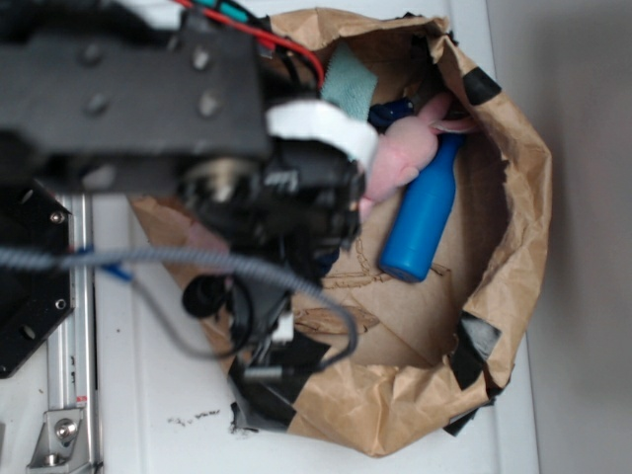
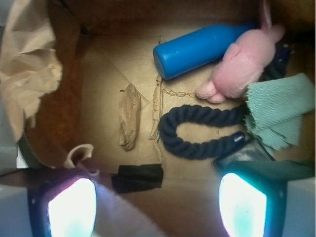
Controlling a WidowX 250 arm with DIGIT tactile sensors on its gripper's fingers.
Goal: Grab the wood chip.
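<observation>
The wood chip (image 2: 129,116) is a flat tan sliver lying lengthwise on the brown floor of the paper bag, left of a dark rope. My gripper (image 2: 158,207) hovers above the bag and is open, its two glowing fingertips (image 2: 71,207) spread wide at the bottom of the wrist view, nothing between them. The chip lies ahead of the fingers, nearer the left one and apart from both. In the exterior view the chip shows just right of the arm (image 1: 197,118).
A blue bottle (image 2: 197,49) (image 1: 425,212), a pink plush toy (image 2: 244,64) (image 1: 400,158), a navy rope (image 2: 197,133) and a teal cloth (image 2: 276,111) lie in the bag. Black tape (image 2: 138,177) sits near the fingers. Crumpled paper walls (image 2: 27,64) (image 1: 513,197) ring the space.
</observation>
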